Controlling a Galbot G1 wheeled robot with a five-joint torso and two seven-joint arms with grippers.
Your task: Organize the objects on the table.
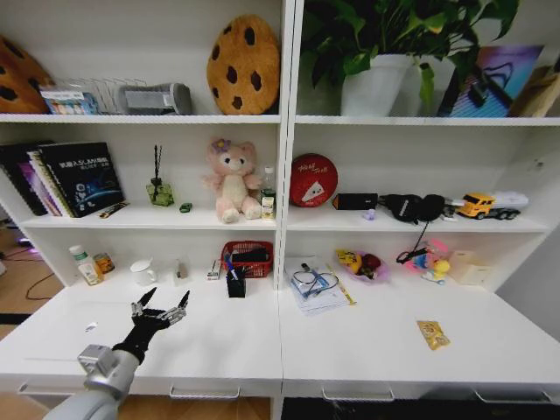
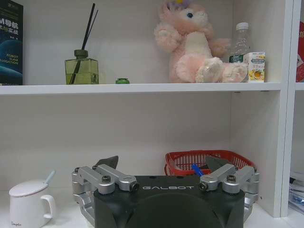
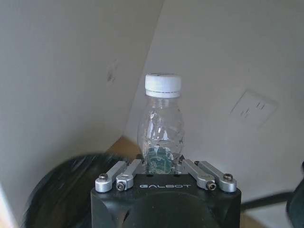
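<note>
The table [image 1: 262,346] is a long white desk under a white shelf unit. My left gripper [image 1: 166,299] hovers open over the desk's left part, with nothing between its fingers. In the left wrist view the left gripper [image 2: 160,164] faces the shelf wall. A small green item [image 1: 185,207] lies on the shelf above it, beside a reed diffuser [image 2: 81,70]. A black pen holder [image 1: 235,283] with pens stands in front of a red basket [image 1: 248,259]. My right gripper [image 3: 161,166] is shut on a clear plastic bottle [image 3: 161,118] with a white cap, held upright near a wall.
A white mug [image 1: 143,271] and small bottles [image 1: 86,265] stand at the back left of the desk. Papers with a cable [image 1: 313,287] lie mid-desk, and a yellow packet [image 1: 432,333] lies to the right. A pink plush bear [image 1: 233,179] sits on the shelf. Drawer handles [image 1: 204,394] line the front edge.
</note>
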